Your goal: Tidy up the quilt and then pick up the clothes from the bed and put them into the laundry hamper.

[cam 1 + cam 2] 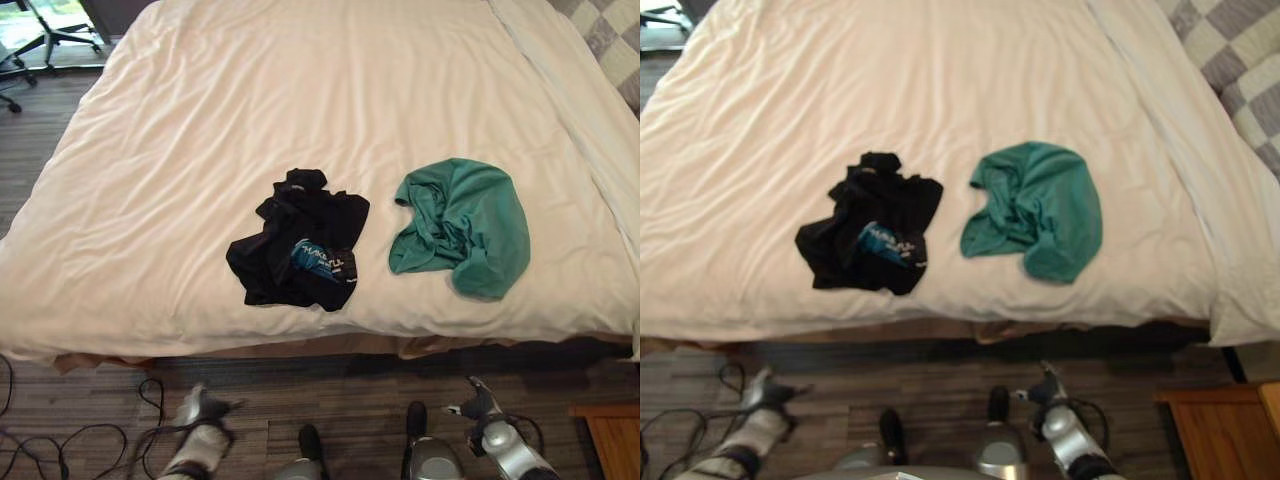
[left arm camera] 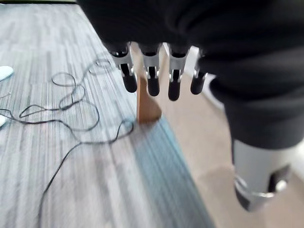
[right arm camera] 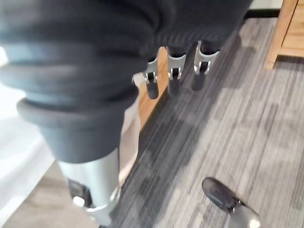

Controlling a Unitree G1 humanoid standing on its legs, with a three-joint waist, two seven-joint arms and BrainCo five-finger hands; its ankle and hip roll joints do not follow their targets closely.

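A cream quilt lies spread smooth over the bed. On its near part rest two crumpled garments: a black one with a blue print at the middle and a green one to its right, a short gap between them. Both hands hang low over the floor in front of the bed's near edge. My left hand is at the lower left, my right hand at the lower right. In the wrist views the left fingers and right fingers hang relaxed and hold nothing.
Grey striped carpet runs before the bed. A wooden piece of furniture stands at the lower right. An office chair's base sits at the far left. A chequered pillow lies at the bed's far right.
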